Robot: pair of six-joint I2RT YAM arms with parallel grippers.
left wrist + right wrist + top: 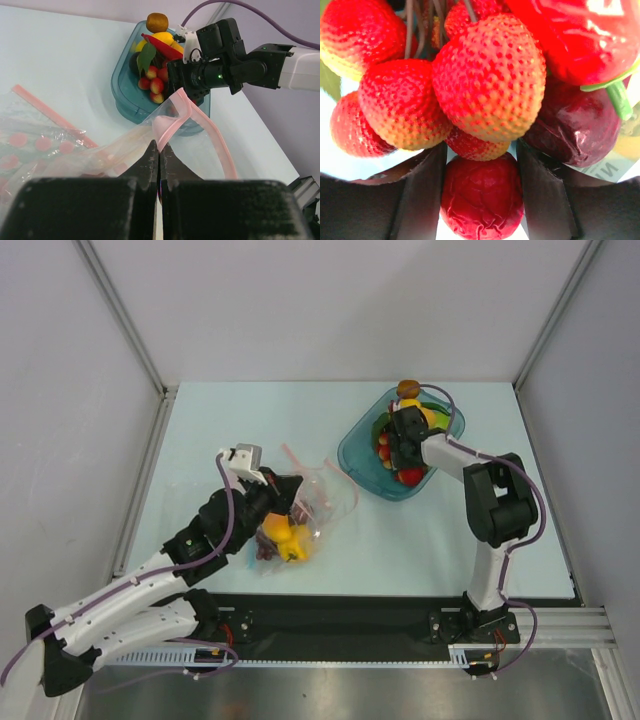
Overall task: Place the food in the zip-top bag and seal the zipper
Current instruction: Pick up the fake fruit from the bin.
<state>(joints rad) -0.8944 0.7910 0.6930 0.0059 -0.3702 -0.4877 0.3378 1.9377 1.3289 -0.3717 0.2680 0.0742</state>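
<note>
The clear zip-top bag [318, 502] lies left of centre with a yellow bell pepper [283, 533] and purple grapes [267, 551] inside. My left gripper [284, 490] is shut on the bag's mouth. In the left wrist view the left gripper [160, 146] pinches the pale pink zipper [212, 137] and lifts it off the table. My right gripper [400, 448] is down in the teal dish [356, 455]. In the right wrist view the right gripper [480, 150] has its jaws against both sides of a red round fruit [480, 202], under a cluster of strawberries [487, 80].
The teal dish [122, 92] holds several more toy foods, among them a red chilli [162, 46], a yellow fruit [162, 37] and a brown round fruit [408, 388] at its far rim. Grey walls stand on both sides. A black strip runs along the near edge.
</note>
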